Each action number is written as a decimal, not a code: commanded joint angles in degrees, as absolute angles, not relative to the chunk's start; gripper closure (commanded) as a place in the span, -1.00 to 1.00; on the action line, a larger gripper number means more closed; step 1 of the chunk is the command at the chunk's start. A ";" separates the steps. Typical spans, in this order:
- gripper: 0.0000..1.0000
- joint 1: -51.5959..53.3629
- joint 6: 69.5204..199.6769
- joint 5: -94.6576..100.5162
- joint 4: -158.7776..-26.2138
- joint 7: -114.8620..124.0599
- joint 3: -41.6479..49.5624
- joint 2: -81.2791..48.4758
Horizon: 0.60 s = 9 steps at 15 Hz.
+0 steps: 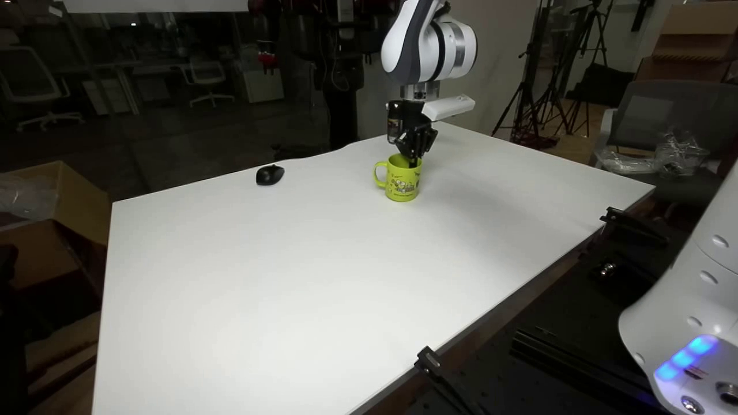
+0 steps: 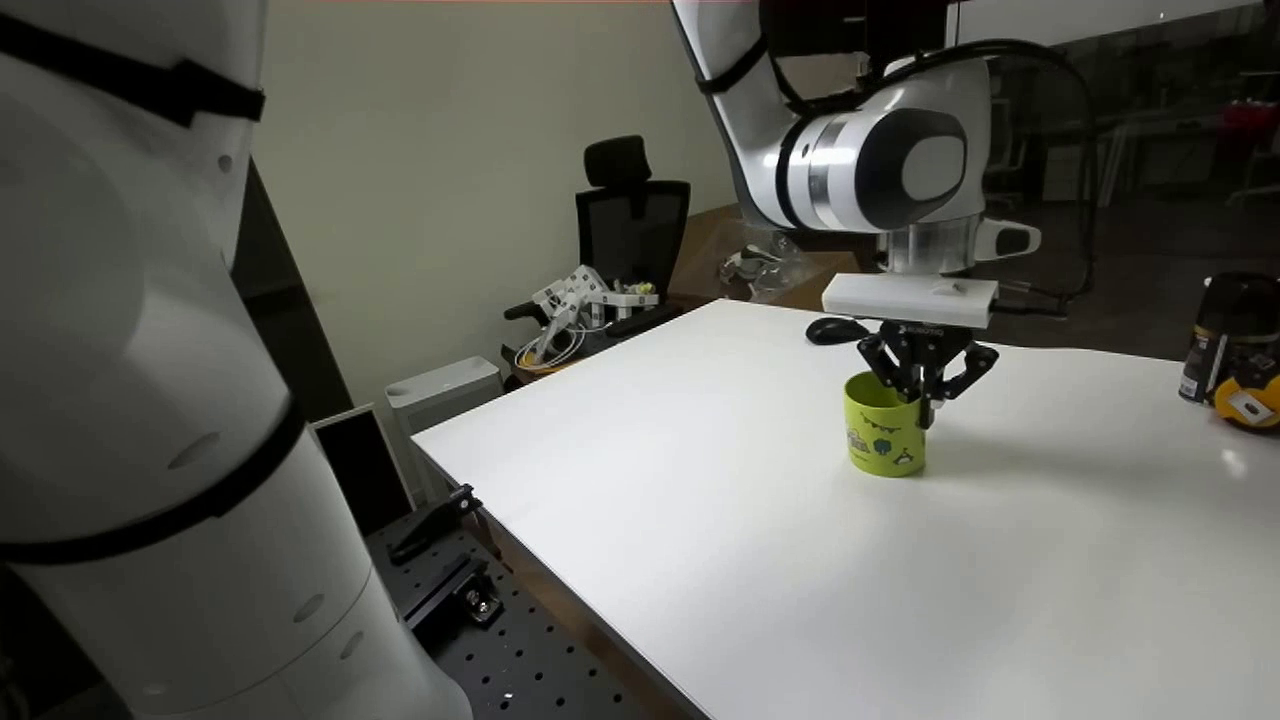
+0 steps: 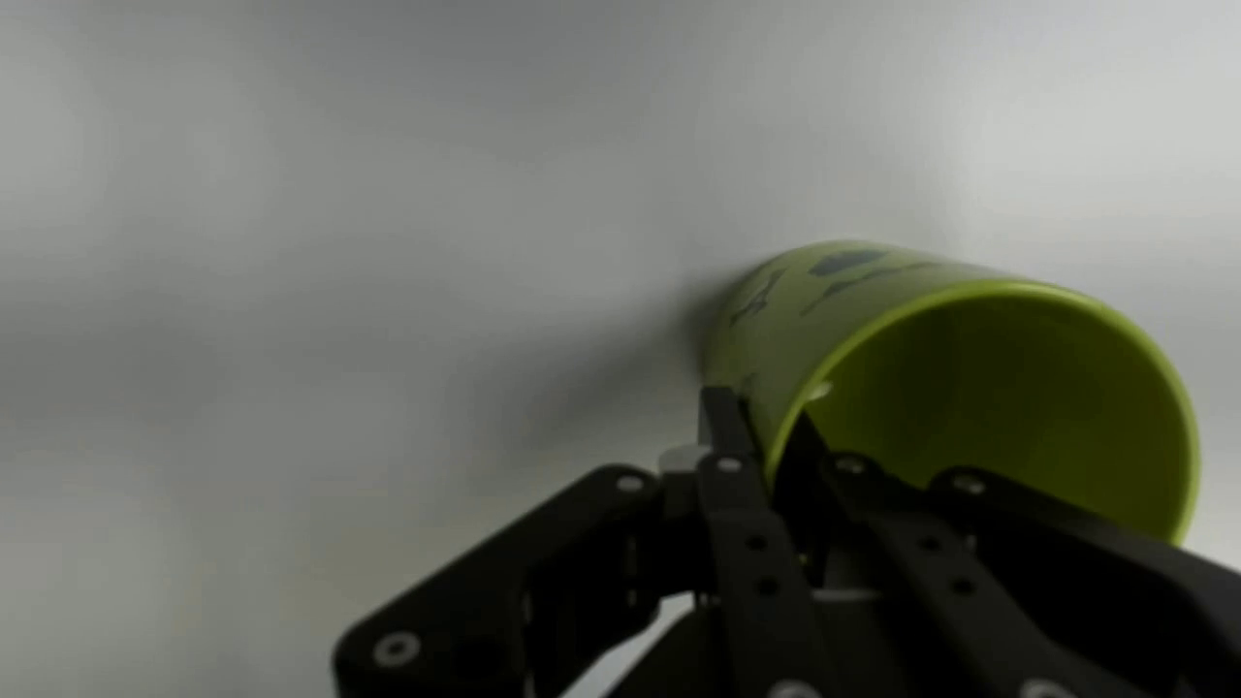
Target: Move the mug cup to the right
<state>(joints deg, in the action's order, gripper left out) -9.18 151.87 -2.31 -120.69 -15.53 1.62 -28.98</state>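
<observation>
Jaws of the black two-finger gripper [image 3: 766, 441] pinch the wall of the bright yellow-green cylindrical mug [image 2: 882, 432], upright below them on the white flat-topped table [image 1: 259, 276]. Wrist view confirms one finger inside, one outside; the handle [image 1: 378, 174] shows only in an exterior view. Well apart from the jaws: a black rounded computer mouse [image 1: 270, 174], a black cylindrical bottle [image 2: 1235, 325] and a yellow-and-black tape measure [image 2: 1252, 405].

Both exterior views overlook the table [image 1: 259, 288]; the wrist view, nearer, faces down.
</observation>
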 commanded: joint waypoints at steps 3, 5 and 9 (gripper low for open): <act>0.95 -8.87 139.85 -2.70 -106.21 -8.82 2.54 -36.07; 0.95 -8.85 136.07 -2.84 -102.85 -7.75 2.43 -37.68; 0.95 -8.69 133.64 -2.66 -98.59 -6.82 2.42 -39.71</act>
